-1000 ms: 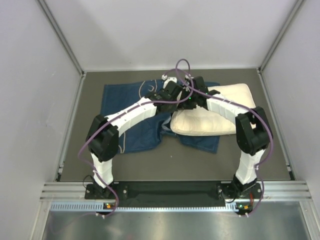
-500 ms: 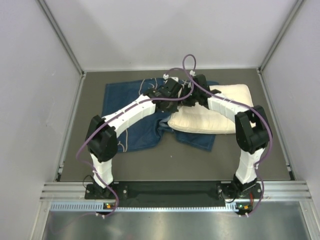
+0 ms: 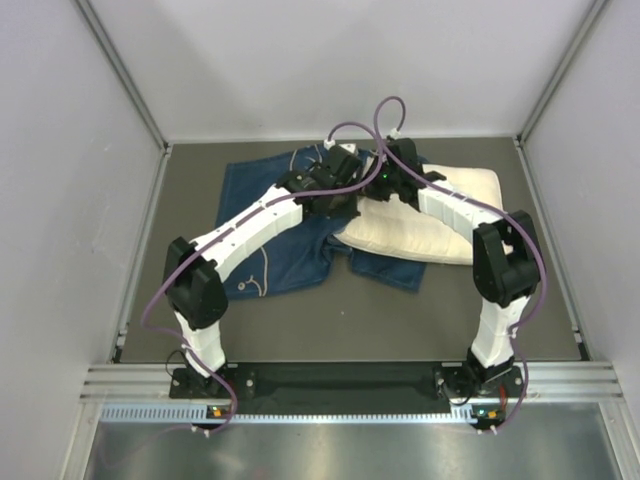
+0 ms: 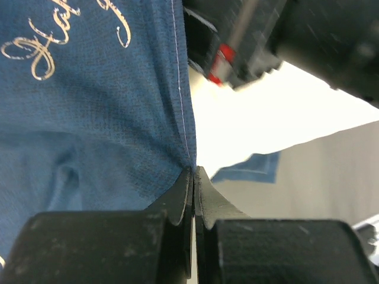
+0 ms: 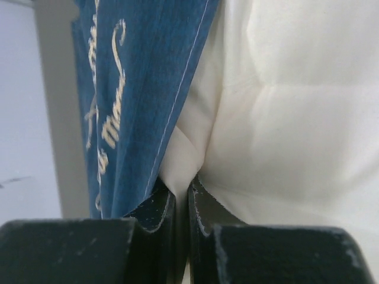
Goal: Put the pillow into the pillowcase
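The dark blue pillowcase [image 3: 262, 250] lies crumpled left of centre, with one flap [image 3: 392, 268] under the cream pillow [image 3: 440, 225]. Both grippers meet at the pillow's left end. My left gripper [image 3: 343, 188] is shut on the pillowcase's stitched edge [image 4: 177, 106], the fabric pinched between its fingertips [image 4: 193, 173]. My right gripper [image 3: 373, 190] is shut on a fold of the pillow's [image 5: 278, 118] cream cover, held at its tips [image 5: 182, 184]. The pillowcase [image 5: 130, 100] hangs just left of that fold. In the left wrist view the pillow [image 4: 254, 127] shows white behind the hem.
Grey walls and metal frame rails [image 3: 150, 130] enclose the dark table [image 3: 330, 320] on three sides. Purple cables [image 3: 375, 120] loop above the two wrists. The right arm's black wrist [image 4: 284, 35] sits close beside the left gripper, on its right.
The right gripper has moved toward the back wall, both staying shut. The pillowcase has been dragged back and rightward, bunching up, and the pillow's left end has shifted back with that gripper.
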{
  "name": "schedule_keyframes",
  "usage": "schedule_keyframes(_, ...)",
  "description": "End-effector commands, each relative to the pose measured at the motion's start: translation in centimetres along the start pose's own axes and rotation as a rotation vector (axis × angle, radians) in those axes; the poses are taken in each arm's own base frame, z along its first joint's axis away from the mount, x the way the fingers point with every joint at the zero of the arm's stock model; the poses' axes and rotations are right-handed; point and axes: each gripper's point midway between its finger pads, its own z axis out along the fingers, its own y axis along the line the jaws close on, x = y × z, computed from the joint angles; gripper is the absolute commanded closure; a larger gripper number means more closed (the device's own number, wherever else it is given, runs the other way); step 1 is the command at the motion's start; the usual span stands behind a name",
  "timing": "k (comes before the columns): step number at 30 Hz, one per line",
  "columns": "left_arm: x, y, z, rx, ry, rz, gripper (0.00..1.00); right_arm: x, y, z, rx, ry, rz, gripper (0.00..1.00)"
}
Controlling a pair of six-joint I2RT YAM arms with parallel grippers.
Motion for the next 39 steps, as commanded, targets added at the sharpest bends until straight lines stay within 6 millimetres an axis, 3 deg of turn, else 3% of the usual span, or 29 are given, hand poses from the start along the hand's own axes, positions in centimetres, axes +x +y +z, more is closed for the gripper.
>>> schedule_keyframes(1,-1.2,-4.1,-4.1,0.16,-0.033,-0.057,1.0,-5.3,4.5,0.3,-0.213,-0.173,0.114,1.0)
schedule_keyframes(2,-1.5,-4.4,-4.1,0.171,-0.042,-0.095,1.0,-4.3,4.4,0.8,-0.235,-0.152,0.133,1.0)
schedule_keyframes(3,-1.4,-5.3,-4.5,0.216,-0.029,-0.112,1.0,-4.8,5.3,0.8,-0.291,-0.179,0.17,1.0)
schedule_keyframes(4,-1.9,-6.6,-4.8,0.28,-0.037,-0.131,1.0,-4.5,5.0,1.4,-0.3,-0.179,0.194,1.0)
schedule_keyframes(8,-2.5,-8.6,-5.6,0.385,-0.051,-0.235,1.0,-4.1,3.5,2.2,-0.323,-0.239,0.305,1.0)
schedule_keyframes(12,-2.1,-8.1,-4.9,0.368,-0.048,-0.257,1.0,-4.1,3.4,2.6,-0.39,-0.253,0.377,1.0)
schedule_keyframes(13,-2.1,-8.0,-4.8,0.363,-0.051,-0.265,1.0,-3.8,4.2,2.4,-0.433,-0.238,0.363,1.0)
schedule_keyframes(17,-2.3,-8.9,-4.3,0.454,-0.032,-0.314,1.0,-0.6,5.6,2.4,-0.493,-0.187,0.34,1.0)
schedule_keyframes(19,-2.6,-8.7,-3.8,0.464,-0.025,-0.329,1.0,-1.2,5.8,0.8,-0.53,-0.215,0.325,0.95)
schedule_keyframes(20,-3.0,-8.5,-3.8,0.458,-0.033,-0.326,1.0,-0.3,4.3,0.4,-0.51,-0.212,0.337,0.82)
schedule_keyframes(21,-3.3,-7.4,-3.5,0.419,-0.043,-0.333,1.0,-1.1,4.2,-1.0,-0.528,-0.24,0.338,0.75)
schedule_keyframes(22,-3.6,-6.6,-3.4,0.396,-0.059,-0.317,1.0,-2.2,2.8,-1.8,-0.517,-0.267,0.347,0.73)
schedule_keyframes(23,-4.1,-5.9,-3.4,0.376,-0.073,-0.313,1.0,-1.8,1.3,-2.2,-0.49,-0.263,0.357,0.67)
schedule_keyframes(24,-4.9,-4.4,-3.2,0.342,-0.094,-0.318,1.0,-2.7,1.3,-3.7,-0.499,-0.288,0.342,0.64)
schedule_keyframes(25,-4.8,-3.6,-3.0,0.314,-0.094,-0.293,1.0,-3.1,0.0,-4.4,-0.481,-0.295,0.34,0.57)
schedule_keyframes(28,-4.8,-0.8,-1.9,0.193,-0.093,-0.225,1.0,-4.1,-0.6,-7.2,-0.461,-0.318,0.281,0.48)
schedule_keyframes(30,-4.6,-0.6,-1.5,0.177,-0.076,-0.186,1.0,-3.5,-1.2,-8.4,-0.397,-0.294,0.237,0.44)
schedule_keyframes(35,-1.6,0.5,1.3,0.107,0.006,-0.139,1.0,-1.9,-3.7,-11.1,-0.216,-0.263,0.098,0.43)
schedule_keyframes(36,-1.2,0.9,1.7,0.088,0.009,-0.131,1.0,-1.7,-3.7,-12.5,-0.189,-0.268,0.066,0.43)
schedule_keyframes(37,-1.1,1.3,1.9,0.072,0.007,-0.119,1.0,0.0,-5.2,-12.6,-0.126,-0.223,0.06,0.39)
schedule_keyframes(39,-0.9,2.6,2.5,0.006,-0.003,-0.101,1.0,1.2,-5.5,-14.4,-0.118,-0.226,-0.005,0.31)
